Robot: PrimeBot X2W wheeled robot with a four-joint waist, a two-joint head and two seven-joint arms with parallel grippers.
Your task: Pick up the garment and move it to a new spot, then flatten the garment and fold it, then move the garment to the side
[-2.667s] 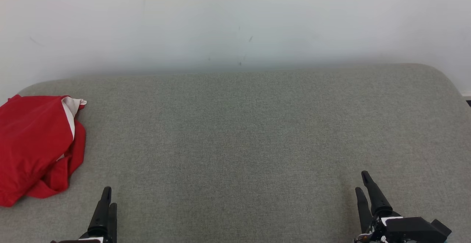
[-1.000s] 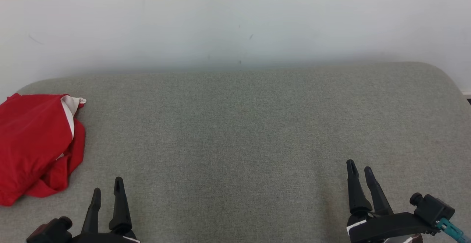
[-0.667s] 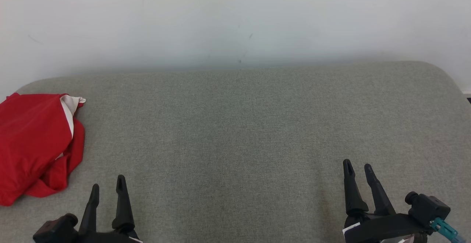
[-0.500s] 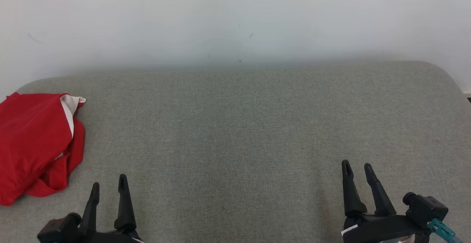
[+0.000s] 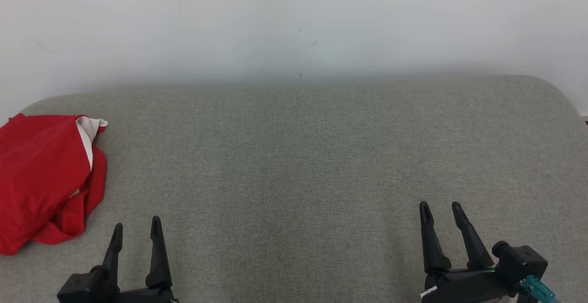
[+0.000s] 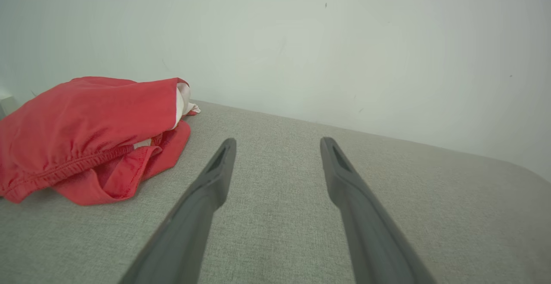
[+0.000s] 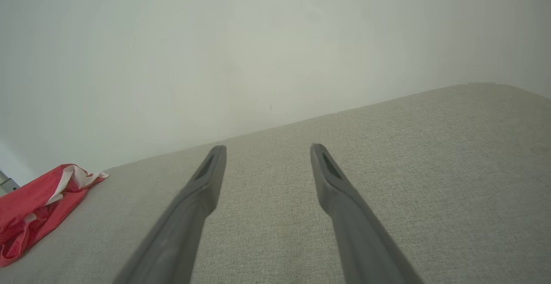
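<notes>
Garment, red w/ a white inner layer showing, lies bunched at the far left edge of the gray cushion, close to the white wall. Left claw is at front left, just right of the garment & not touching it, fingers spread wide, nothing held. Right claw is at front right, well apart from the garment, fingers likewise spread, empty.

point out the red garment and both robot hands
crumpled red fabric garment [image 5: 43, 174], head view, main red panel
black two-finger left hand [image 5: 137, 222], head view, between fingertips
black two-finger right hand [image 5: 439, 204], head view, between fingertips
</notes>
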